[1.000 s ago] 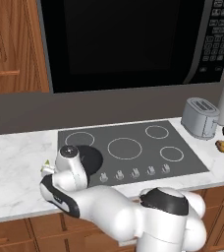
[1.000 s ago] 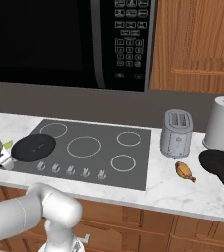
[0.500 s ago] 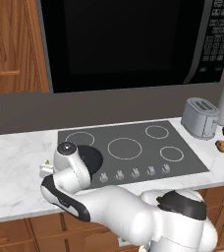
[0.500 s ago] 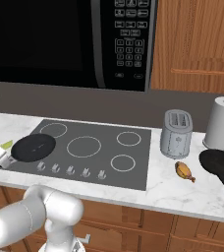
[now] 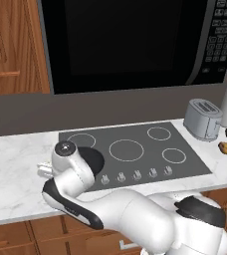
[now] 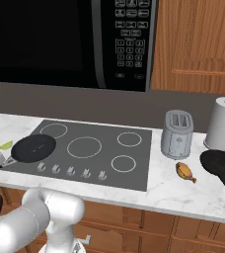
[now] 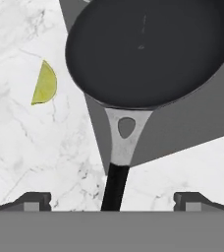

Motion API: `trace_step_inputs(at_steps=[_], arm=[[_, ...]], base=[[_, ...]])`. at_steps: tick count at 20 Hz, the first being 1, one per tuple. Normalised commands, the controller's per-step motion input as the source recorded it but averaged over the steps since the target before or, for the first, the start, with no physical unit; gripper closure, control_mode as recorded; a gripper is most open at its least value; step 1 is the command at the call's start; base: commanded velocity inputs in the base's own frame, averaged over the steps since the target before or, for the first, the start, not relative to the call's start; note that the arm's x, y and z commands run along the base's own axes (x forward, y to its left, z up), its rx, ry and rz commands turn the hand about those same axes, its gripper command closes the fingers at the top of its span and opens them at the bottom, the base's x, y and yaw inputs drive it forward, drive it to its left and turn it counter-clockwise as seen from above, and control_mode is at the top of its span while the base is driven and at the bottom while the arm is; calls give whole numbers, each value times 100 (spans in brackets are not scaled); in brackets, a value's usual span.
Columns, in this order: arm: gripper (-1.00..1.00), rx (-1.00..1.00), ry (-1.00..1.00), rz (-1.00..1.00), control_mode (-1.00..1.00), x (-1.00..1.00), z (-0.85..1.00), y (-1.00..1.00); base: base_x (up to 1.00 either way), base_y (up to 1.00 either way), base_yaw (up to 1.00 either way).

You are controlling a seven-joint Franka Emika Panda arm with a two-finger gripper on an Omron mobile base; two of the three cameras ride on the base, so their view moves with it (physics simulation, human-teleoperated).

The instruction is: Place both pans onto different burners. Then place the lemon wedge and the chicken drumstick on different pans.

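Note:
One black pan [image 7: 151, 49] rests on the cooktop's front-left burner [image 6: 34, 147]. Its handle [image 7: 116, 182] points toward the counter edge. My gripper [image 7: 113, 202] is open, its fingertips [image 7: 33, 201] wide on either side of the handle's end and apart from it. The lemon wedge [image 7: 45, 83] lies on the marble left of that pan, also seen as the lemon wedge [image 6: 6, 145]. The other pan [image 6: 219, 163] sits on the counter at the far right. The chicken drumstick [image 6: 184, 171] lies just left of it. My arm hides most of the near pan [image 5: 93, 159] in the left base view.
The dark cooktop [image 6: 104, 158] has a row of silver knobs [image 6: 70, 171] along its front. A toaster [image 6: 177, 133] and a paper towel roll [image 6: 224, 123] stand at the right rear. A microwave [image 6: 60, 39] hangs above.
The arm has shifted a little over the counter's left front. The pan stays put on its burner and the jaws stay wide.

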Motion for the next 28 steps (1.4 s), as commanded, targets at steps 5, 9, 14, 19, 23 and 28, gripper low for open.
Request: trace_step_inputs(at_steps=[5, 9, 14, 19, 23, 28], arm=[[-100, 0, -5, 0, -100, 0, 17, -6], [-100, 0, -3, 0, -100, 0, 0, -8], [-100, 2, 0, 0, -100, 23, 0, -5], [-100, 3, 0, 0, -100, 21, 0, 0], [-100, 4, 0, 0, -100, 20, 0, 0], [-100, 1, 0, 0, -100, 11, 1, 0]], base=[[0, 0, 0], [0, 0, 0], [0, 0, 0], [0, 0, 0], [0, 0, 0], [0, 0, 0]])
